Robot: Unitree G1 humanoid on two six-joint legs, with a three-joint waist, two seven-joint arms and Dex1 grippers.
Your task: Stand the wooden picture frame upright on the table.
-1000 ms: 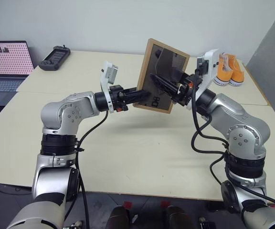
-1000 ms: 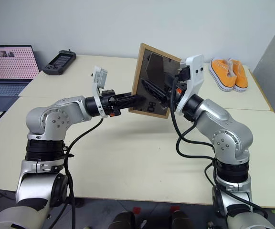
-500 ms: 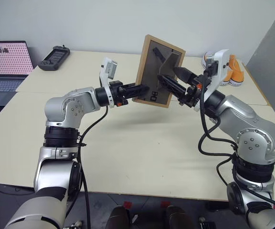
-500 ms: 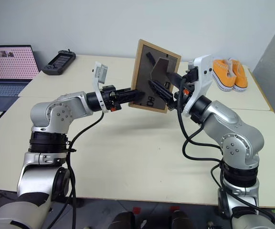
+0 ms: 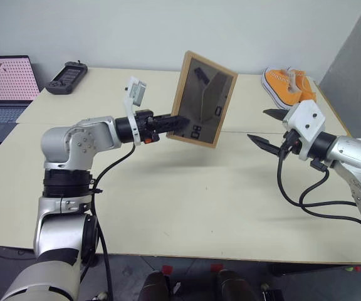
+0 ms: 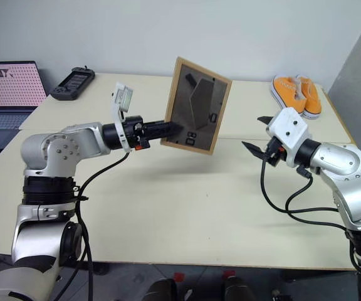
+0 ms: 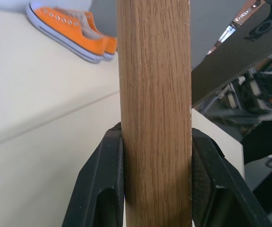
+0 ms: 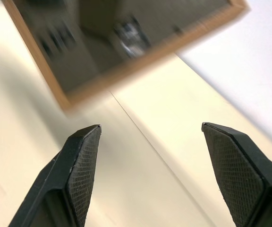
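Left wrist view has the left claw (image 7: pixel 156 179) clamped on the wooden picture frame (image 5: pixel 201 99), its two matte black fingers (image 7: pixel 103 184) pressed flat against either side of a straight bar of light oak with fine lengthwise grain. From the head views the frame is a slim rectangle held in the air above the table (image 5: pixel 187 200), tilted, its smooth dark grey back panel facing the camera with the easel stand (image 5: pixel 211 95) folded out as an angular flap. The table is a pale cream, matte slab with a seam running across it. A pair of orange canvas shoes (image 5: pixel 288 84) sits at its far right edge.

Half a second ago the right claw (image 5: pixel 260 127) was at the stand; now it is well apart from the frame, off to the right, its textured pointed fingers (image 8: pixel 81 165) spread wide and holding nothing.
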